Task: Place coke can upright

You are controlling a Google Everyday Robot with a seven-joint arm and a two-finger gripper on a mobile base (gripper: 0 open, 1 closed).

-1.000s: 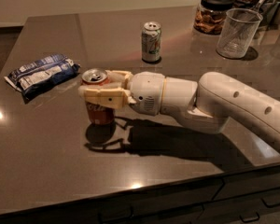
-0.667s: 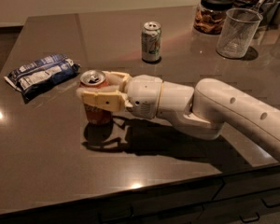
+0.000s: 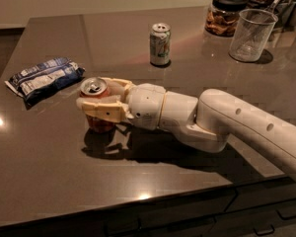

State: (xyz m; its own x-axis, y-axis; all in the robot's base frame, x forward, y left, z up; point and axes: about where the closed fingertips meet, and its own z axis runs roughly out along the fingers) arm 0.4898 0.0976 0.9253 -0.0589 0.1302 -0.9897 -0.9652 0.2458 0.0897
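A small red-orange aluminium coke can with a silver top stands upright on the dark glossy bench. The robot's beige two-finger claw is opening around it, one finger on each side. The white arm reaches in from the right of the coke can. Left of the coke can lies a blue-and-white snack bag. Behind it, well apart, stands a white-and-green soda can. Far back right is a clear plastic cup.
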